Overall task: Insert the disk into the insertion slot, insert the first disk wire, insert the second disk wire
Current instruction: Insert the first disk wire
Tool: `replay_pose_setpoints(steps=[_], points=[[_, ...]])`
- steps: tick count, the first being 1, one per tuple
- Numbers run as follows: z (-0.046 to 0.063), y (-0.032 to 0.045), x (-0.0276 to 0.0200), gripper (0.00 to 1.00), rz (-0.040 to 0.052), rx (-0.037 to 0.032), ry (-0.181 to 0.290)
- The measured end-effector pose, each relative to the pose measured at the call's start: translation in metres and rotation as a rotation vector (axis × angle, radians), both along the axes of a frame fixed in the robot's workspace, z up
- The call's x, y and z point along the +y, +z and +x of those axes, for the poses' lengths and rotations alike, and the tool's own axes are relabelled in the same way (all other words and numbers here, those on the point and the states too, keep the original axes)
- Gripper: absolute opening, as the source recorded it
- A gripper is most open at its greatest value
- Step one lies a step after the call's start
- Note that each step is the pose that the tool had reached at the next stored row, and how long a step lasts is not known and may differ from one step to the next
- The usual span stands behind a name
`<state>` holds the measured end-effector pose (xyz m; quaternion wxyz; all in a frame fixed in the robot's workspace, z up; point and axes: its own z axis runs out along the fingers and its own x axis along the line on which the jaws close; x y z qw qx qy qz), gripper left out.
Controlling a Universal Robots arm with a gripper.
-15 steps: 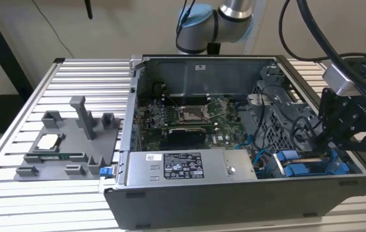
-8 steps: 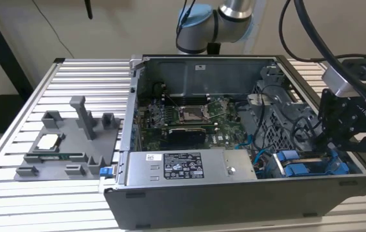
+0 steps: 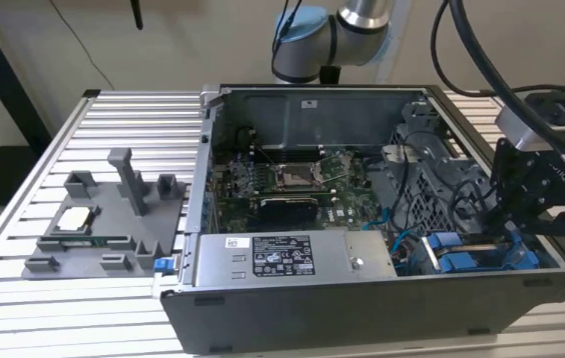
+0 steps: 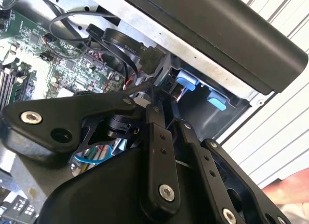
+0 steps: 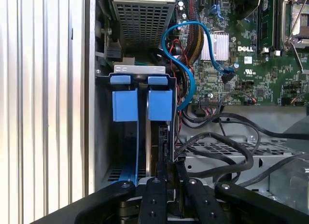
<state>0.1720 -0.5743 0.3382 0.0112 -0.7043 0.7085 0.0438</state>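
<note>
The claw (image 5: 167, 168) looks pinched together on the near edge of the disk (image 5: 161, 139), which stands edge-on, seemingly partway inside the insertion slot (image 5: 102, 137). Seating it well probably means holding it square to the slot walls and pressing straight toward the blue fittings (image 5: 125, 105) beyond.

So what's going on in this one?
A single robot arm is working inside an open computer case, which lies on a slatted metal table. Its tool is down at the insertion slot, the drive bay in the case's corner at the exterior view's right. It is close beside two blue caddy fronts seated in that bay. A blue cable loops from the motherboard toward the bay. The tool appears to hold something thin.
</note>
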Motion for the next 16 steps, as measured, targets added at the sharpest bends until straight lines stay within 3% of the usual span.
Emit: replay_pose_setpoints(steps=[8,16], points=[[0.0003,-0.0009,-0.0001,0.19,0.0021,0.0001,-0.006],[0.0000,0.0056,-0.0004,0.19,0.0102,-0.0028,-0.006]])
